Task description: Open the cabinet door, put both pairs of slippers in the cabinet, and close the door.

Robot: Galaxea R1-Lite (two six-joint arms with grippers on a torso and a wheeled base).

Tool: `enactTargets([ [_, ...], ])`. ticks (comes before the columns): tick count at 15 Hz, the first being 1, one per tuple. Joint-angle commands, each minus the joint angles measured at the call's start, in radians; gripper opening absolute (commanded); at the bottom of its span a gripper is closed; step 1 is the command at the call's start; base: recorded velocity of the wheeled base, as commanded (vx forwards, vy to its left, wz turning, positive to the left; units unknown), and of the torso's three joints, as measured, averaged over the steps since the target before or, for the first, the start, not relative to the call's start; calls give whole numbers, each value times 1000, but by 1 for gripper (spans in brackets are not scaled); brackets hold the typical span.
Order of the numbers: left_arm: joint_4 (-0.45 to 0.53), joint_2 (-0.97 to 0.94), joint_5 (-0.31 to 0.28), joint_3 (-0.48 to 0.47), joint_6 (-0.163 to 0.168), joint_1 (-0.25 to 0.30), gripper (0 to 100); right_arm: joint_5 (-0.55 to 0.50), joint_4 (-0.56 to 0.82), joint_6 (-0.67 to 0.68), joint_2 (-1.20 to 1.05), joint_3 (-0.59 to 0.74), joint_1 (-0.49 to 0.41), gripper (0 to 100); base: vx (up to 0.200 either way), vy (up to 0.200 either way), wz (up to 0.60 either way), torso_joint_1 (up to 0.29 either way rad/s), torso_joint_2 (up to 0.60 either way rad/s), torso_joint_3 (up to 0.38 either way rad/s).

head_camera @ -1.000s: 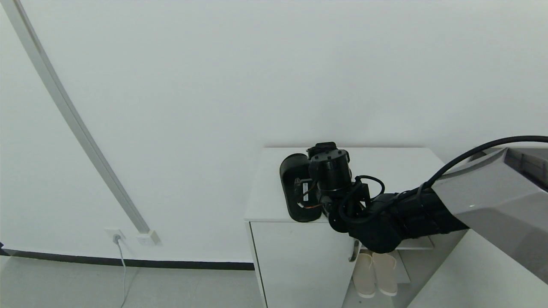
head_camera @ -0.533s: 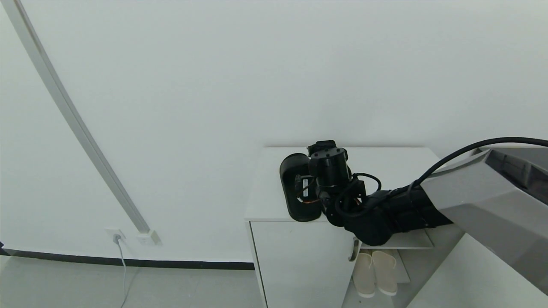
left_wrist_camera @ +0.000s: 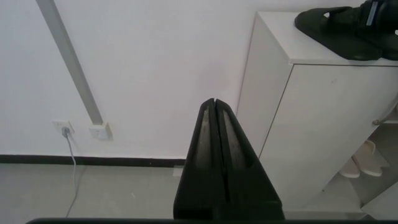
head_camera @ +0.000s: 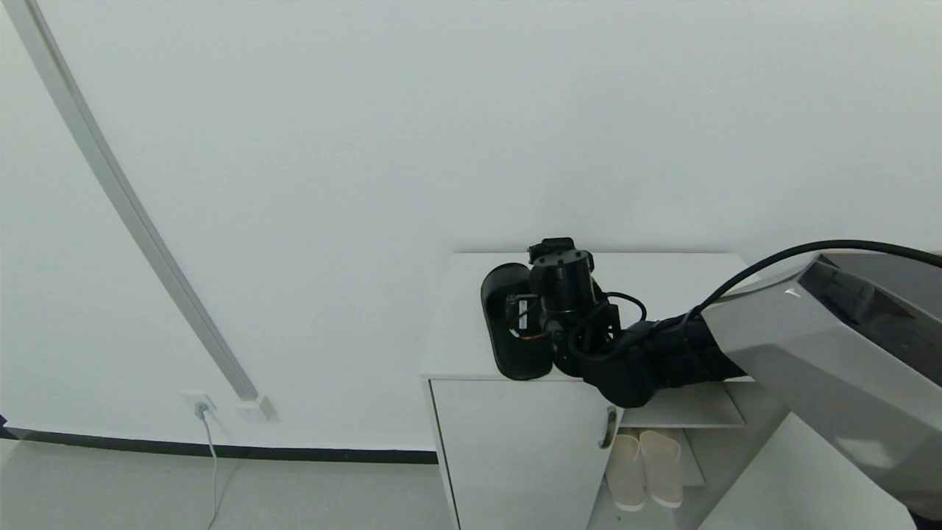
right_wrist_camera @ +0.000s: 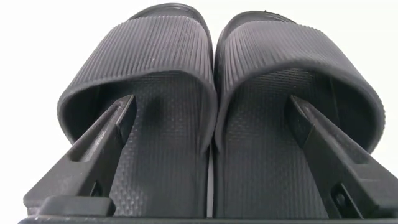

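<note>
Head view: a white cabinet (head_camera: 677, 294) stands against the wall. Its left door (head_camera: 522, 456) is shut, and its right side stands open, with a shelf (head_camera: 692, 416) visible inside.

On the cabinet top, at the front left edge, lie the black slippers (head_camera: 508, 335) — one pair, side by side. Low in the open compartment, below the shelf, sit the light slippers (head_camera: 646, 471), also side by side.

Noted at the right claw (right_wrist_camera: 210, 102): it is open, fingers spread wide, one pushed under the strap of each black slipper toward the pair's outer sides.

Noted at the left claw (left_wrist_camera: 214, 109): it is closed, fingers pressed together, holding nothing. It hangs off to the left of the cabinet, well apart from both pairs.

Low on the wall, left of the cabinet — a wall socket (head_camera: 197, 403) with a cable (head_camera: 212, 456) plugged in.
</note>
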Motion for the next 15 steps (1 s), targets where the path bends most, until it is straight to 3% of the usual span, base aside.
enactTargets([
  [1, 0, 1, 0, 0, -1, 0, 0, 0, 0, 0, 13, -12, 0, 100, 0, 0, 0, 0, 0, 0],
  [4, 1, 1, 0, 0, -1, 0, 0, 0, -3, 0, 25, -19, -6, 100, 0, 0, 0, 0, 0, 0],
  [5, 0, 1, 0, 0, -1, 0, 0, 0, -3, 0, 30, -22, -8, 0, 0, 0, 0, 0, 0, 0],
  [15, 1, 1, 0, 0, -1, 0, 0, -3, -5, 0, -14, -6, -6, 0, 0, 0, 0, 0, 0, 0],
])
